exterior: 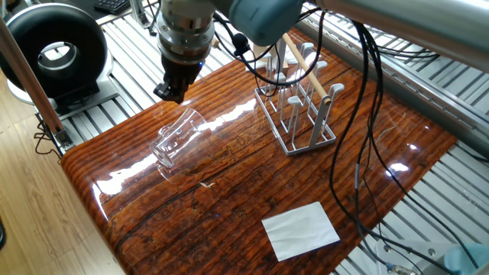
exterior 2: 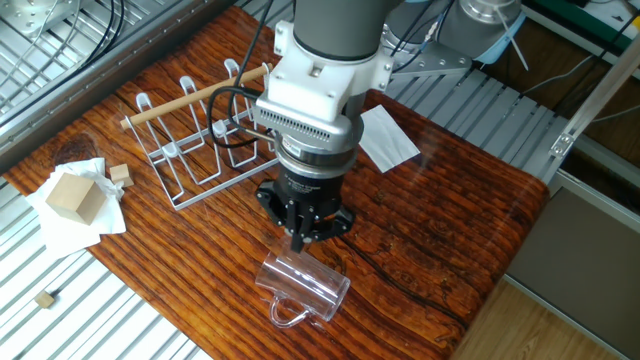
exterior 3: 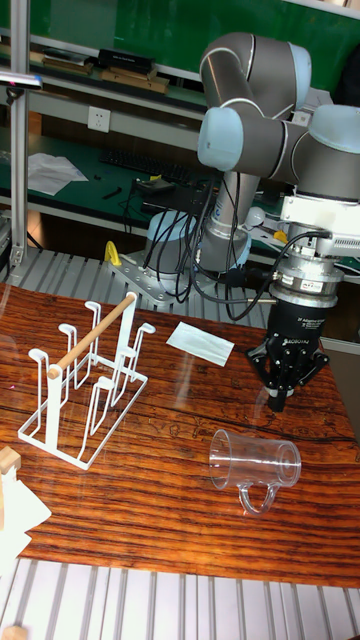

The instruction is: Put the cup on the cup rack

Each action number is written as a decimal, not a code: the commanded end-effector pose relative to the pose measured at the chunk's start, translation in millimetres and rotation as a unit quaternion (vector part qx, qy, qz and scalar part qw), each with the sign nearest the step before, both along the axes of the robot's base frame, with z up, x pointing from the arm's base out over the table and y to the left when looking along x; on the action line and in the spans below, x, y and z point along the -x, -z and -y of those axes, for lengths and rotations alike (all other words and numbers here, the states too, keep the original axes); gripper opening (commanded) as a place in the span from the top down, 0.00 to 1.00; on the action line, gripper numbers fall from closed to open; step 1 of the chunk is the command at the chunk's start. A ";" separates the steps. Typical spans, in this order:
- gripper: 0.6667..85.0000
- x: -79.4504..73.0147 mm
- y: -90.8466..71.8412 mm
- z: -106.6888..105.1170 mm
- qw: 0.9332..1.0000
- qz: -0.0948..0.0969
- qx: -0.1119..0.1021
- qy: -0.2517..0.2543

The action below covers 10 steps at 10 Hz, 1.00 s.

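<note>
one fixed view: the cup [exterior: 177, 138] lies on its side on the wooden tabletop [exterior: 229, 191], empty, well apart from the cup rack [exterior: 298, 99]. the gripper [exterior: 170, 95] hangs above the cup, fingers drawn together, holding nothing.

the other fixed view: the gripper [exterior 2: 300, 238] points down just above the cup [exterior 2: 303, 288], whose handle faces the tabletop edge. the rack [exterior 2: 205, 125] pegs carry nothing.

tall fixed view: the cup [exterior 3: 255, 465] lies below the closed fingers [exterior 3: 279, 399]; a white paper [exterior 3: 200, 342] lies behind.
</note>
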State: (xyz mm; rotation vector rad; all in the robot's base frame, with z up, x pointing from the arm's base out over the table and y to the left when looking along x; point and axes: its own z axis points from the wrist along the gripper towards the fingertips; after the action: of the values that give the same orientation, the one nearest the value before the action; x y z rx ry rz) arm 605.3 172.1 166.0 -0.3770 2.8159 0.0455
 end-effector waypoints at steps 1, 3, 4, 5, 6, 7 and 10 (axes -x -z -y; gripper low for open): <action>1.00 -3.6 -2.9 -2.7 1.000 0.007 -0.010 0.005; 1.00 0.6 -1.5 -2.4 1.000 -0.001 -0.008 0.001; 1.00 -2.6 -1.4 -4.3 1.000 -0.004 -0.008 0.003; 1.00 -10.3 0.2 -8.6 1.000 -0.004 -0.011 0.005; 1.00 -17.0 4.0 -12.4 1.000 -0.003 -0.011 0.005; 1.00 -24.6 9.5 -14.5 1.000 0.000 -0.008 0.003; 1.00 -38.5 30.7 -11.3 1.000 -0.003 0.002 -0.005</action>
State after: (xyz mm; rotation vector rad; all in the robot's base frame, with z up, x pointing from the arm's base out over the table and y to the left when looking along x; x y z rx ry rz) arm 631.8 182.4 148.8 -0.3850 2.8169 0.0455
